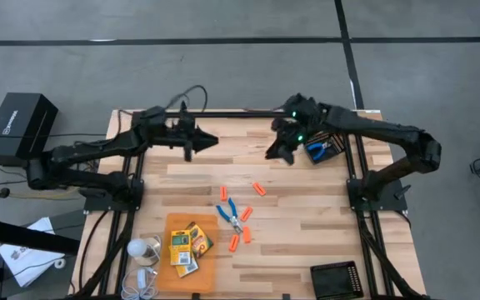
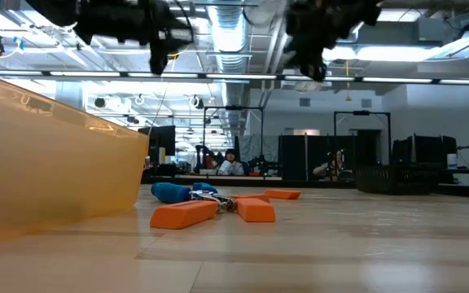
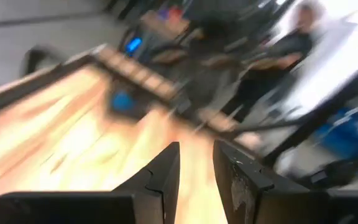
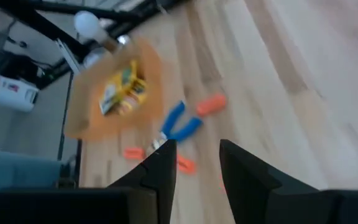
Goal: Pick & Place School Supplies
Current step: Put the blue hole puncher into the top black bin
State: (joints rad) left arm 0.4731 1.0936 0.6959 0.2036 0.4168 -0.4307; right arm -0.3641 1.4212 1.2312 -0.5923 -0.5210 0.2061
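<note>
Crayon boxes (image 1: 187, 247) — in the orange bin (image 1: 192, 268), bench (image 1: 307, 242) near edge. Blue-handled tool (image 1: 231, 214), orange sticks (image 1: 259, 189) — mid-bench. Left claw (image 1: 209, 142), right claw (image 1: 273, 151): raised near the far edge, released, empty.

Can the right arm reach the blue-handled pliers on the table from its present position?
Probably yes. The right tool hangs empty above the bare wood, and the blue-handled pliers lie in the open; only small orange sticks lie around them, nothing stands between.
</note>
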